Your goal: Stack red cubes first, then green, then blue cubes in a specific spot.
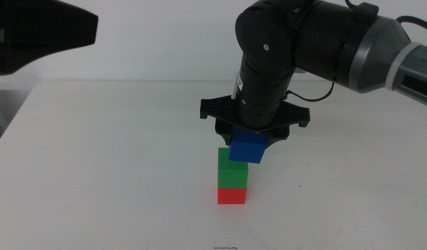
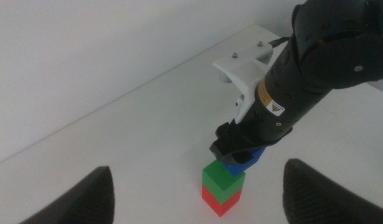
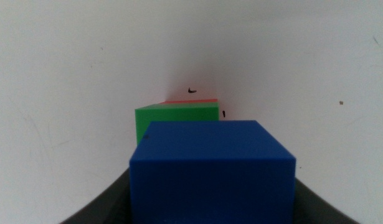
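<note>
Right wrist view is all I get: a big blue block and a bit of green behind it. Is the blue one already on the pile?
Observer: No. In the middle view the blue cube is tilted and off to one side of the green cube, held by the right hand.
Operator: What is under the green?
Observer: The red cube, flat on the white table, with the green squarely on it.
Operator: Where is the other hand?
Observer: The left hand hangs open above the table, away from the stack.
</note>
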Controlling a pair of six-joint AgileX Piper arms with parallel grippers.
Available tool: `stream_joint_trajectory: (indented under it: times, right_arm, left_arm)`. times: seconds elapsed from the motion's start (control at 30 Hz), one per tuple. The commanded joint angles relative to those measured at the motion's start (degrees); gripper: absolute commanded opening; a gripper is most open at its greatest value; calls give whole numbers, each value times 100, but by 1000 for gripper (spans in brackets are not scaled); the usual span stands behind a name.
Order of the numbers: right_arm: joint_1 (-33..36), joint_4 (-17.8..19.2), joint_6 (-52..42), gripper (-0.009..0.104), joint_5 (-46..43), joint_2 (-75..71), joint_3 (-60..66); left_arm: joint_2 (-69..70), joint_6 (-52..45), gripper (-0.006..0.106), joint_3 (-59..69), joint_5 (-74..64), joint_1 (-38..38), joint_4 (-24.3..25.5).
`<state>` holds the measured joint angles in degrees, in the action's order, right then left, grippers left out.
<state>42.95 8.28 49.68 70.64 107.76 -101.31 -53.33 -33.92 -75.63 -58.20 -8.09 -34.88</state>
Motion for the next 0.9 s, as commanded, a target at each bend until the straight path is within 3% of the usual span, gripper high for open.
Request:
stream_joint_trajectory:
  times: [0.0,0.87]
  right_arm:
    - [-39,120,-107,-1,352,-321,-191]
    - [160,134,-252,-1,352,147,-473]
  left_arm:
    - [13,25,91,-133,343,10,-215]
    - [13,25,91,-133,346,10,-215]
